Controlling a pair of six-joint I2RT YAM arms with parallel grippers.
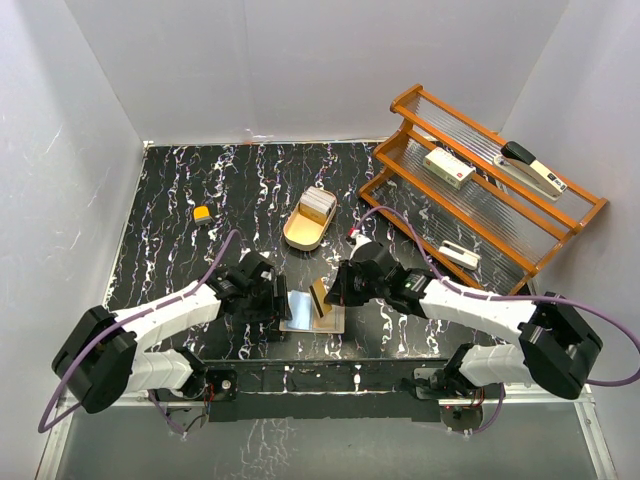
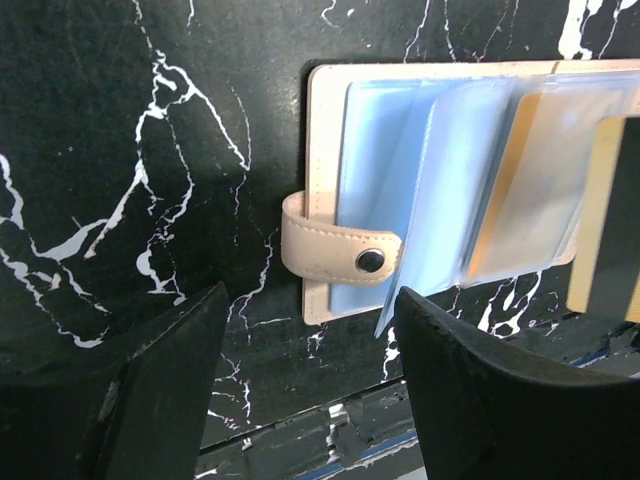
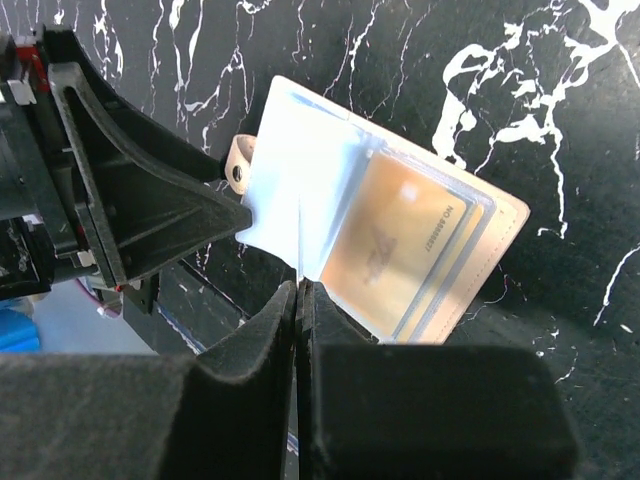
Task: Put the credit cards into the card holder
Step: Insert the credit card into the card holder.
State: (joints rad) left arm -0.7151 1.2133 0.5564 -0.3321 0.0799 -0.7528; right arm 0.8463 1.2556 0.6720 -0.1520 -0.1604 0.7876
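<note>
The card holder lies open on the black marble table between my grippers, tan with clear inner sleeves and a snap tab; it also shows in the right wrist view. A gold card sits in one sleeve. My right gripper is shut on a credit card with a dark stripe, held upright on edge over the holder; the card shows at the right of the left wrist view and edge-on in the right wrist view. My left gripper is open and empty, just left of the tab.
A gold oval tray behind the holder carries a stack of cards. A wooden rack at the right holds a white box with a red mark and a stapler. A small yellow object lies far left.
</note>
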